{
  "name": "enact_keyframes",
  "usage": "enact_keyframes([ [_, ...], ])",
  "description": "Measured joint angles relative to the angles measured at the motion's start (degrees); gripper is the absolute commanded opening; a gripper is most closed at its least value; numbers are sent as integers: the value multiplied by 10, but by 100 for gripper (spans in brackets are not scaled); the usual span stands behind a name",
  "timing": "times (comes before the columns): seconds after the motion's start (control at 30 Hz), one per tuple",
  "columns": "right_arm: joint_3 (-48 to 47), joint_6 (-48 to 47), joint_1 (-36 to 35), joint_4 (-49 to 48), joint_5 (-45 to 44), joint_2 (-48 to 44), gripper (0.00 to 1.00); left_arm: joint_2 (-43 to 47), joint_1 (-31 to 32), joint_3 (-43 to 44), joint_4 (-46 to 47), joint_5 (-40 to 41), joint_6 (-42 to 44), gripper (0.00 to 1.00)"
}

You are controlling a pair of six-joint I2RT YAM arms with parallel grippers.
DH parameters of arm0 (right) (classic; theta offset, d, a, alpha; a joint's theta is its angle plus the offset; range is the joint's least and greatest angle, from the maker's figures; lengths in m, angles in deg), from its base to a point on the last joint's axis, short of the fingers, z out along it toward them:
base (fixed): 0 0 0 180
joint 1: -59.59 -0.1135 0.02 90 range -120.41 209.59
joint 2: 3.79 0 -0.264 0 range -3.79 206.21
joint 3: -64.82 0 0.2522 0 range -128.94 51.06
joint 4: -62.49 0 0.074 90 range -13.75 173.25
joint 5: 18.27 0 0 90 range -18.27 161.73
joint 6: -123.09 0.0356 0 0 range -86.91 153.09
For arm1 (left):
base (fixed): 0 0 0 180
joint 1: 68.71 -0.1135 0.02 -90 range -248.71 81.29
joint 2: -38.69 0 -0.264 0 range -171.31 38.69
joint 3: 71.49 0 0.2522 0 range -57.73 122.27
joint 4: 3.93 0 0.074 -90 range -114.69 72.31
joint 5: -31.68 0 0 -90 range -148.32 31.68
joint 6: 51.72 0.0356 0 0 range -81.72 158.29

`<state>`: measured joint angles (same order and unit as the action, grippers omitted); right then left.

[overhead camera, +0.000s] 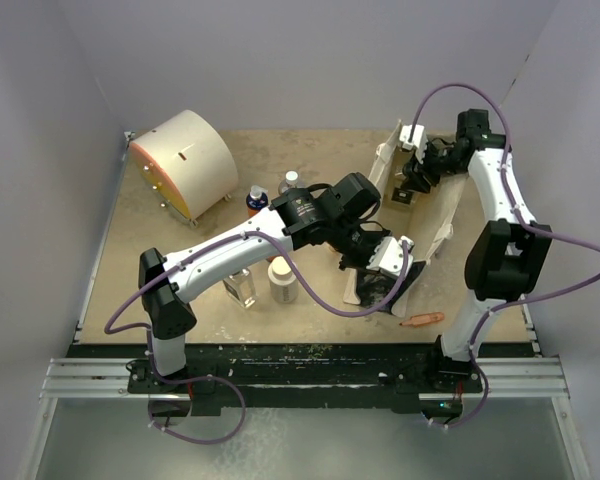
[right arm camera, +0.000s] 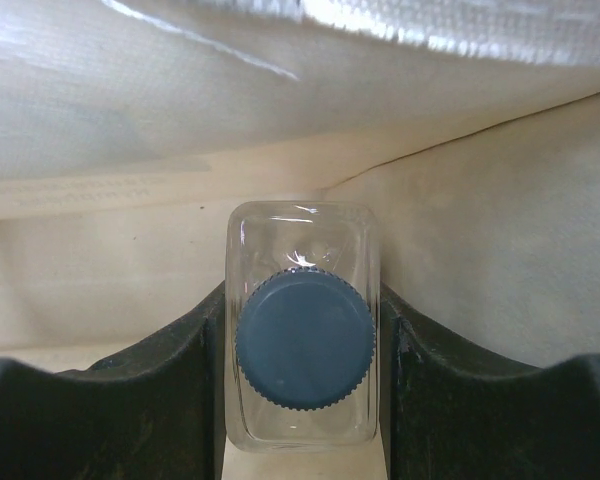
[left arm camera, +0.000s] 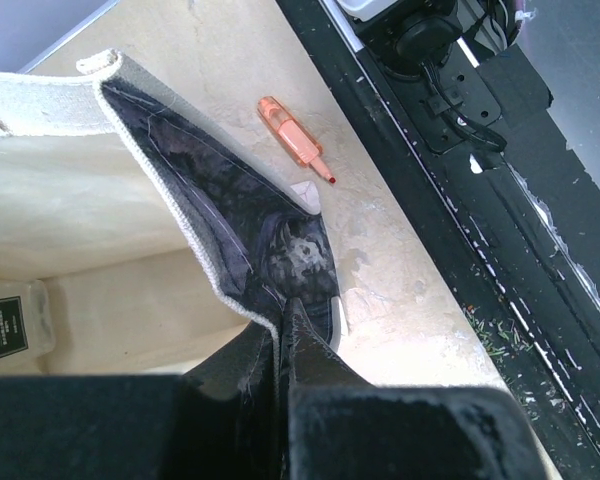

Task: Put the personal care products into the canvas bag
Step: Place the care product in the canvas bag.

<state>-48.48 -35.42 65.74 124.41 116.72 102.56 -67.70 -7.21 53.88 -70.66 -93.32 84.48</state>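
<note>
From above, the left fingers (overhead camera: 388, 262) pinched the canvas bag (overhead camera: 378, 288) by its rim, and the right fingers (overhead camera: 412, 182) reached inside. The left wrist showed fingers pressed together on that rim. The right wrist showed a clear bottle (right arm camera: 302, 340) gripped between the fingers, within the bag; the next move was likely to release it and withdraw.

Bottles (overhead camera: 282, 282) stand between the drum (overhead camera: 185, 160) and the canvas bag (overhead camera: 446, 225).

Nothing is legible: the black label (left arm camera: 2, 330) on a clear bottle (left arm camera: 38, 318) bears print too small to read.
</note>
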Motion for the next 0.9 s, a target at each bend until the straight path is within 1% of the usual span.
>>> enact_keyframes([
  [0.37, 4, -1, 0, 1, -12, 40, 16, 2, 0, -9, 11, 0, 0, 5],
  [0.4, 4, 0, 0, 1, -13, 42, 20, 2, -1, -11, 14, -1, 0, 5],
  [0.43, 4, 0, 0, 1, -15, 42, 22, 2, -1, -11, 14, -1, 0, 6],
  [0.67, 7, 4, 0, -9, -23, 42, 33, 3, -1, -19, 24, -2, -1, 7],
  [0.7, 7, 5, 0, -9, -23, 42, 40, 3, -2, -19, 24, -2, -1, 7],
  [0.73, 7, 6, 0, -11, -24, 42, 42, 3, -2, -19, 25, -2, -1, 7],
  [0.9, 7, 11, 0, -15, -33, 42, 46, 3, -3, -19, 27, -2, -1, 7],
])
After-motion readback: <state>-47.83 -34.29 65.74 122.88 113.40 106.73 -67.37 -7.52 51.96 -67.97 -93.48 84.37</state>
